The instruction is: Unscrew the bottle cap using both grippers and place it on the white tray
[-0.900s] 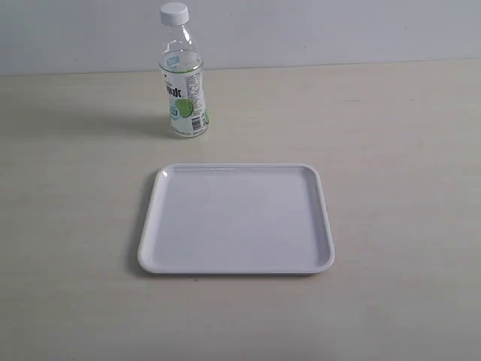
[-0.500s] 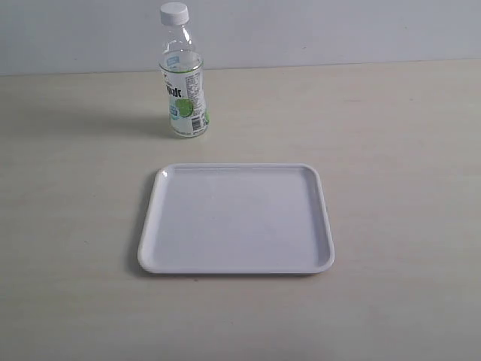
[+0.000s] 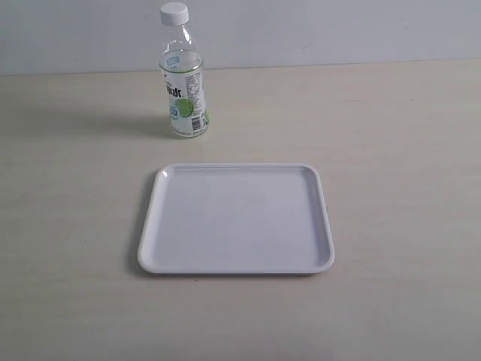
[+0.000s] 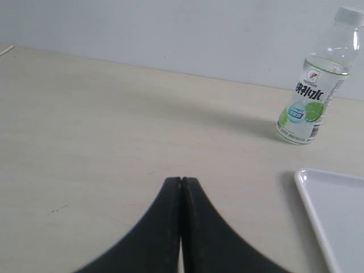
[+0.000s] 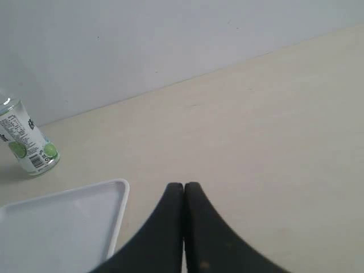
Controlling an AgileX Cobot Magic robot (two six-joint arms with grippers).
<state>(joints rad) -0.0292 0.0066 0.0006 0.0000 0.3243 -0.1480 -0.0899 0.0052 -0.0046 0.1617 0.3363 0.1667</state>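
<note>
The clear bottle with its lime label stands upright at the back of the table, its white bottle cap screwed on top. In front of it lies the empty white tray. Neither arm shows in the exterior view. The left wrist view has my left gripper shut, nothing between its fingers, well short of the bottle, cap and the tray's corner. My right gripper is shut and empty too, beside the tray's corner, with the bottle farther off.
A pale wooden table carries everything, and a plain light wall runs along its far edge just behind the bottle. Bare tabletop lies on both sides of the tray.
</note>
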